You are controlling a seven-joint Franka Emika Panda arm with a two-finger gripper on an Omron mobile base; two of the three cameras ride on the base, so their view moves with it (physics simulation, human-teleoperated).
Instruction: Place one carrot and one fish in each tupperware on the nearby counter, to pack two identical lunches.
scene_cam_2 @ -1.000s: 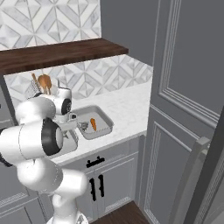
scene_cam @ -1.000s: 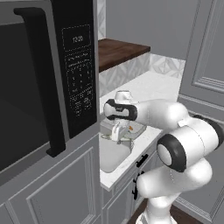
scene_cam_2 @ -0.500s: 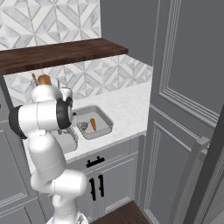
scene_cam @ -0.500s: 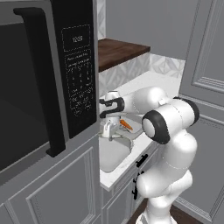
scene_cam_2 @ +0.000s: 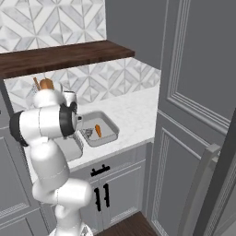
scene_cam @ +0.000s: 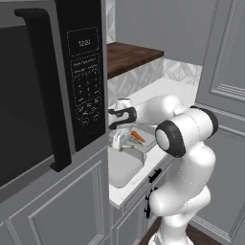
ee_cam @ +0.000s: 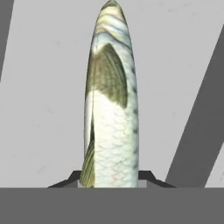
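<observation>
My gripper (scene_cam: pixel 118 141) points down and is shut on a pale, scaly fish (ee_cam: pixel 111 105), which hangs roughly level between the finger tips over a grey tray floor. It hovers at the far end of the nearer tupperware (scene_cam: pixel 125 168), a shallow grey tray with bare floor showing. Just beyond it, the second tupperware (scene_cam_2: pixel 110 133) holds an orange carrot (scene_cam: pixel 138 136) (scene_cam_2: pixel 97 131), with a small grey shape beside it that I cannot identify. Both trays sit on the white marble counter (scene_cam_2: pixel 133 108). My arm hides most of the nearer tray in the right base view.
A black microwave (scene_cam: pixel 52 95) stands close on the left of the gripper. A dark wooden shelf (scene_cam_2: pixel 64 53) runs above the counter and a tall grey cabinet (scene_cam_2: pixel 198 92) bounds it on the right. A holder of wooden utensils (scene_cam_2: pixel 44 84) stands behind my arm.
The gripper has carried the fish a little leftward, away from the carrot's tray and toward the nearer tray. The elbow has swung around. The carrot has stayed put.
</observation>
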